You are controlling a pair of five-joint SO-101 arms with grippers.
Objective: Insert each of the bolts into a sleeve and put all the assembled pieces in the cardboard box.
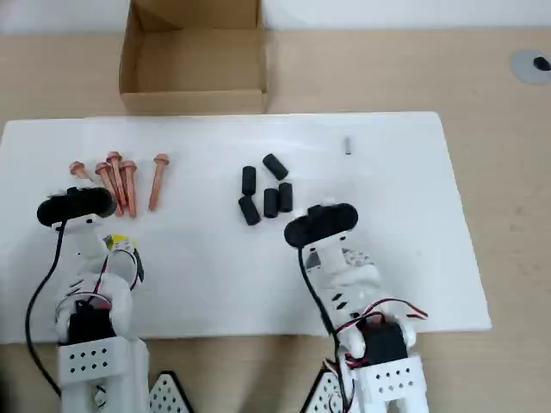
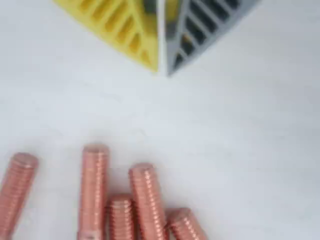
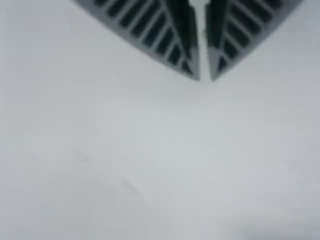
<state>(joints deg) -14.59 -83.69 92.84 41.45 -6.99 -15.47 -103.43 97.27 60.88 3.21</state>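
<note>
Several copper bolts (image 1: 120, 179) lie on the left of the white sheet (image 1: 379, 258), their threaded ends pointing toward my left arm. The left wrist view brings those bolt ends (image 2: 145, 200) close, just beyond my left gripper (image 2: 162, 70), whose yellow and grey fingers are shut with nothing between them. Several short black sleeves (image 1: 265, 194) lie in a loose cluster at the sheet's middle. My right gripper (image 3: 202, 75) is shut over bare white sheet, its arm just near-right of the sleeves. The cardboard box (image 1: 193, 95) stands open behind the sheet.
A small grey pin-like object (image 1: 348, 145) lies on the sheet's far right part. A round grey disc (image 1: 530, 65) sits on the wooden table at the far right. Both arm bases stand at the near edge.
</note>
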